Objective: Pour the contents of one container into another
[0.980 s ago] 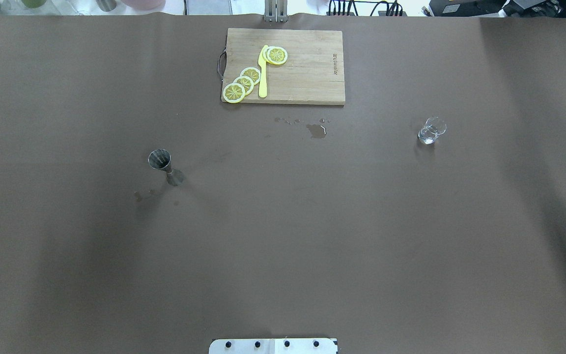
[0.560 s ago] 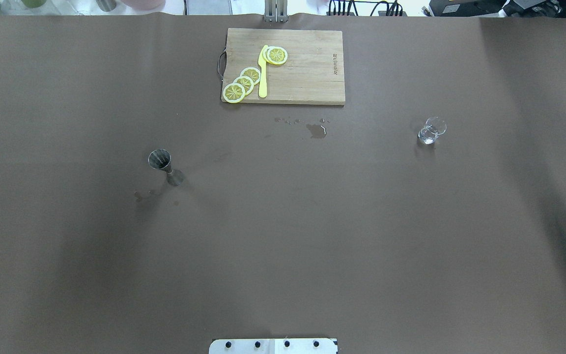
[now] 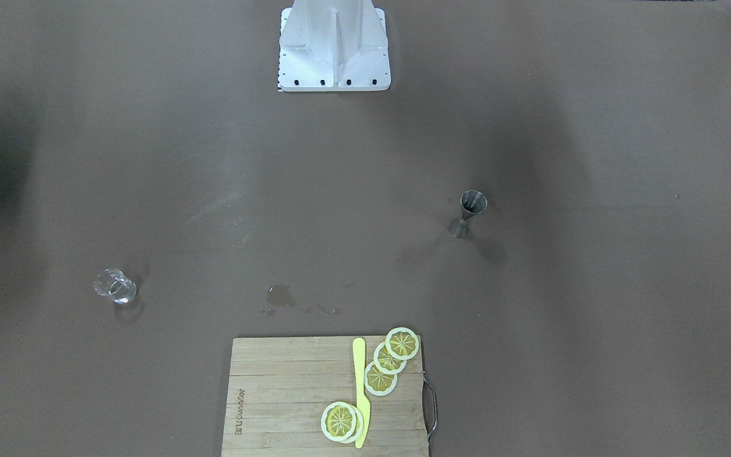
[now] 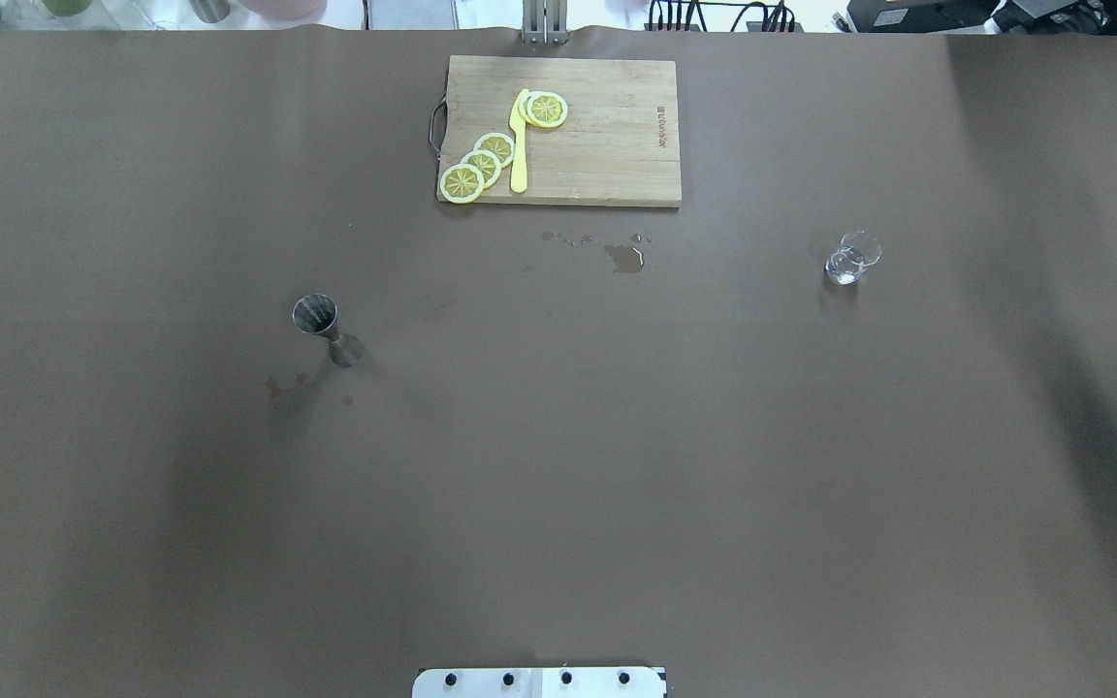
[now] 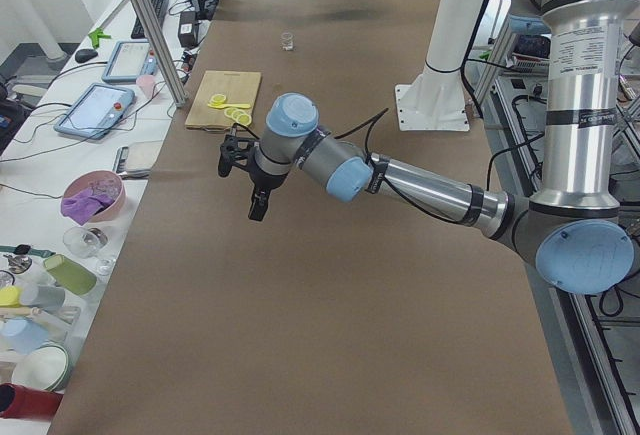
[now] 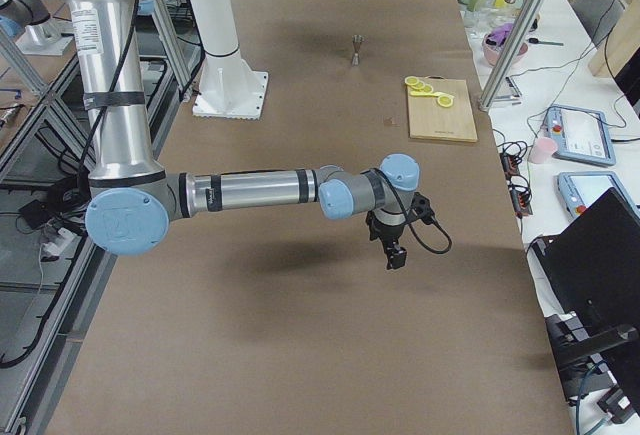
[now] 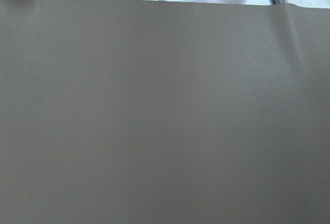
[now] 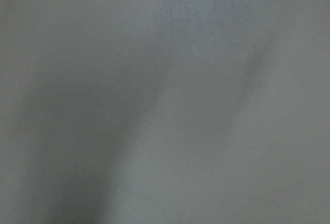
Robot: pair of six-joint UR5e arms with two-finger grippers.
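The 2 arms are stretching out nearly level from their upright columns. The left gripper [image 5: 257, 210] and the right gripper [image 6: 395, 257] are pointing downward, both showing too small to tell how their jaws are standing.

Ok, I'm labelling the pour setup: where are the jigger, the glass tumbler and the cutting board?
jigger [image 4: 316, 316], overhead view, mouth of its upper cone.
glass tumbler [image 4: 851, 258], overhead view, its clear side wall.
cutting board [image 4: 588, 145], overhead view, bare wood near its middle.
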